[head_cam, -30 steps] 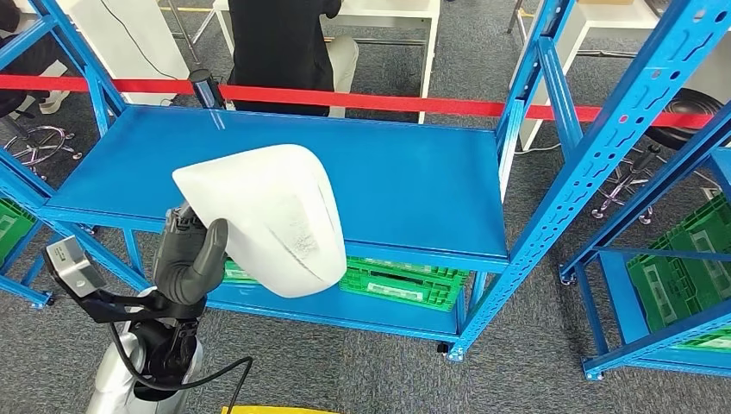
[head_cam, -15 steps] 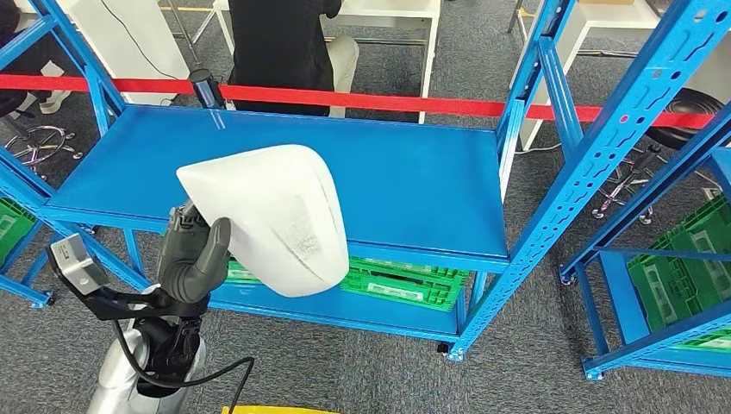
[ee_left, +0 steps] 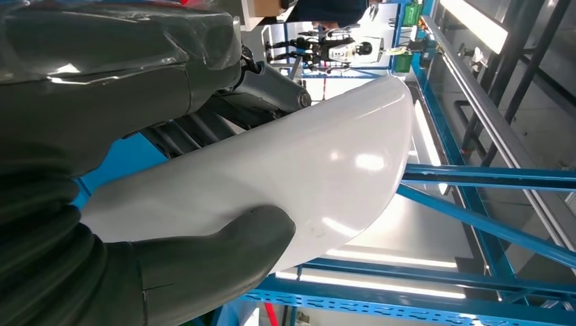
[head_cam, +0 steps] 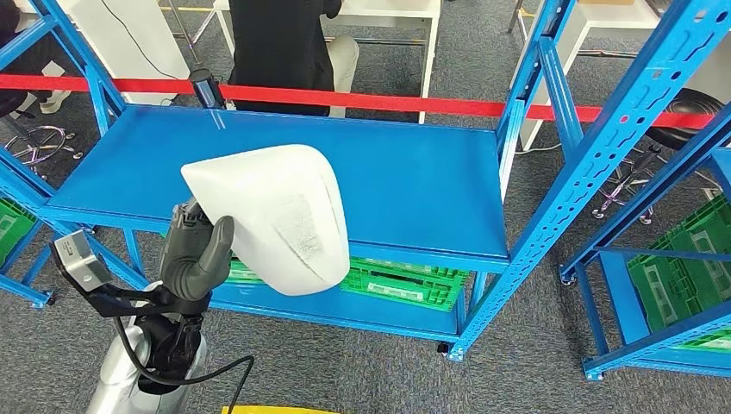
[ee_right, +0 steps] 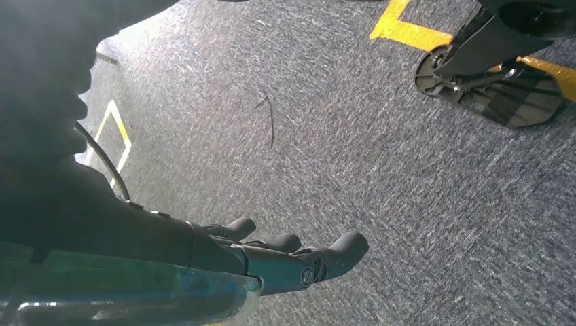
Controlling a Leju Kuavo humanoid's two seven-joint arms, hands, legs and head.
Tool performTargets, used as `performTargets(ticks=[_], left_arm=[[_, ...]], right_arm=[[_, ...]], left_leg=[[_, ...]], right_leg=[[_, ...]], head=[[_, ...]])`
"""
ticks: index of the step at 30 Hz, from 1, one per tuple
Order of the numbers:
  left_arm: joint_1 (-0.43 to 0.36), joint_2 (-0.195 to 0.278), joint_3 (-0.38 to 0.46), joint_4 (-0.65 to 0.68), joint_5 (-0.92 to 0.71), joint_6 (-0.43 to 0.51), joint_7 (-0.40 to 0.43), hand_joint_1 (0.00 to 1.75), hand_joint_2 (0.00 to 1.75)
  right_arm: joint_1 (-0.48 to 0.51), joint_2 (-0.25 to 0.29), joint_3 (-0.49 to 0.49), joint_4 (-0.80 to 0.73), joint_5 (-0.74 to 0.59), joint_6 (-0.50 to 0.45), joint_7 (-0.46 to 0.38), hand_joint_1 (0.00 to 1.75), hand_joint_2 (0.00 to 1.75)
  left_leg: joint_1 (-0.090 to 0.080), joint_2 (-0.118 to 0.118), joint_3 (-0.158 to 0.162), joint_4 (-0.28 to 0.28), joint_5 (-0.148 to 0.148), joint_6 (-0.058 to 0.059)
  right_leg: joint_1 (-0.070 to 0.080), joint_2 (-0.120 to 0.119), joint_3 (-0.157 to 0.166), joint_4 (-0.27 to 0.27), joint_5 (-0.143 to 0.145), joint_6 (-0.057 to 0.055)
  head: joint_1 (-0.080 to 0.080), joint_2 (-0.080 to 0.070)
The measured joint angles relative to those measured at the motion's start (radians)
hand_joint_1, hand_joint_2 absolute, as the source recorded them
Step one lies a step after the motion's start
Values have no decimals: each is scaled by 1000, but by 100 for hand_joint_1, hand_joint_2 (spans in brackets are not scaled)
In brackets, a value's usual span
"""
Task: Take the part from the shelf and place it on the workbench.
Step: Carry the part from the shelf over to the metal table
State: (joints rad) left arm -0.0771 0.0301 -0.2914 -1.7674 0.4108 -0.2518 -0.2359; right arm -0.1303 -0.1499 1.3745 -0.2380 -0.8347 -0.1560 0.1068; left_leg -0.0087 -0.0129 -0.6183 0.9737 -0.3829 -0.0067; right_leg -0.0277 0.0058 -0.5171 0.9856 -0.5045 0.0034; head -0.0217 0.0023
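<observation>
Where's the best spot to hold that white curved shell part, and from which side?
Grip the narrow lower edge of the white shell part, coming from below on the robot's left, as the left robot hand does now: thumb on the glossy outer face, fingers behind. The shell is thin there, so it can be pinched; the wide rounded end looks too broad and smooth.

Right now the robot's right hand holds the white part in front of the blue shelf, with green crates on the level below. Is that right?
Wrong hand. The head view shows the left hand holding the white part in front of the blue shelf, green crates below.
</observation>
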Motion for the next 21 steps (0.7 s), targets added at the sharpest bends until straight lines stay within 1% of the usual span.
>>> performTargets(ticks=[2, 4, 6, 7, 8, 9, 10, 11, 12, 13, 14, 15, 16, 17, 18, 19, 20, 21], left_arm=[[-6, 2, 0, 0, -2, 0, 4, 175, 175], [-10, 5, 0, 0, -3, 0, 8, 175, 175], [-11, 6, 0, -2, -3, 0, 14, 175, 175], [-11, 7, -1, -4, -3, 0, 17, 175, 175], [-12, 7, -2, -6, -3, 0, 18, 175, 175], [-13, 7, -3, -8, -3, 0, 21, 175, 175], [-14, 7, -5, -8, -3, 0, 23, 175, 175], [-14, 7, -7, -8, -3, 0, 25, 175, 175], [-12, 7, -9, -8, -3, 1, 28, 175, 175], [-11, 7, -11, -8, -3, 1, 31, 175, 175], [-10, 7, -13, -8, -3, 2, 33, 175, 175], [-10, 7, -14, -8, -3, 3, 35, 175, 175], [-10, 7, -14, -8, -3, 3, 36, 175, 175], [-10, 7, -14, -8, -3, 3, 37, 175, 175], [-10, 7, -14, -8, -3, 3, 37, 175, 175], [-10, 7, -15, -8, -4, 3, 38, 175, 175], [-9, 7, -15, -9, -4, 3, 38, 175, 175], [-9, 8, -16, -9, -4, 3, 38, 175, 175]], right_arm=[[0, 5, -4, 0, 1, 1, 0, 0, 175], [1, 13, -10, 0, 2, 3, 0, 0, 175], [2, 21, -15, 1, 3, 4, 0, 0, 175], [2, 22, -17, 1, 4, 5, 0, 0, 175], [3, 24, -19, 1, 5, 5, 0, 0, 175], [4, 24, -20, 1, 6, 5, 0, 0, 175], [5, 24, -22, 1, 7, 4, 0, 0, 175], [6, 24, -22, 1, 8, 4, 0, 0, 175], [8, 24, -23, 1, 9, 4, 0, 0, 175], [10, 23, -23, 1, 11, 4, 0, 0, 175], [11, 23, -23, 1, 12, 4, 1, 0, 175], [12, 22, -23, 1, 14, 4, 1, 0, 175], [13, 21, -23, 1, 15, 3, 1, 0, 175], [13, 23, -23, 1, 16, 3, 1, 0, 175], [12, 24, -24, 1, 17, 3, 1, 0, 175], [12, 25, -24, 1, 18, 3, 1, 0, 175], [13, 26, -24, 1, 18, 2, 1, 0, 175], [13, 26, -25, 1, 18, 2, 2, 0, 175]], left_leg=[[-1, 0, -2, 4, -3, 1], [-2, 0, -2, 9, -8, 5], [-2, 0, 6, -2, -5, 17], [0, 2, 16, -18, 1, 25], [3, 3, 28, -36, 9, 34], [6, 5, 38, -52, 16, 40], [8, 6, 43, -60, 18, 44], [9, 6, 42, -60, 19, 45], [9, 6, 40, -59, 18, 44], [10, 5, 37, -55, 16, 42], [12, 4, 34, -49, 13, 37], [15, 3, 30, -38, 9, 31], [17, 2, 25, -23, 2, 22], [17, 1, 17, -5, -7, 12], [16, 1, 9, 11, -15, 3], [15, 1, 3, 24, -21, -4], [14, 0, -1, 30, -23, -8], [17, 0, -3, 33, -23, -11]], right_leg=[[-4, 0, 1, -1, 0, 2], [-9, 1, 3, -4, 1, 7], [-6, 1, 8, -13, 2, 14], [-3, 1, 9, -13, 1, 15], [0, 0, 4, 2, -9, 14], [3, -1, -13, 38, -26, 10], [2, -1, -44, 98, -51, 5], [1, -1, -82, 167, -77, 3], [0, -1, -118, 226, -94, 5], [-3, -1, -140, 256, -97, 12], [-6, -1, -140, 245, -83, 24], [-11, -2, -120, 195, -55, 39], [-16, -4, -91, 129, -25, 51], [-19, -5, -68, 75, -1, 57], [-20, -5, -54, 46, 11, 53], [-19, -5, -53, 41, 15, 43], [-16, -4, -57, 48, 15, 32], [-16, -3, -58, 52, 17, 21]], head=[[0, 0], [-1, 0], [-2, 0], [-1, 0], [0, 0], [1, 0], [3, 0], [3, 0], [4, 0], [4, 0], [4, 0], [4, 0], [4, 0], [5, 0], [4, 0], [3, 0], [1, 0], [-2, 0]])
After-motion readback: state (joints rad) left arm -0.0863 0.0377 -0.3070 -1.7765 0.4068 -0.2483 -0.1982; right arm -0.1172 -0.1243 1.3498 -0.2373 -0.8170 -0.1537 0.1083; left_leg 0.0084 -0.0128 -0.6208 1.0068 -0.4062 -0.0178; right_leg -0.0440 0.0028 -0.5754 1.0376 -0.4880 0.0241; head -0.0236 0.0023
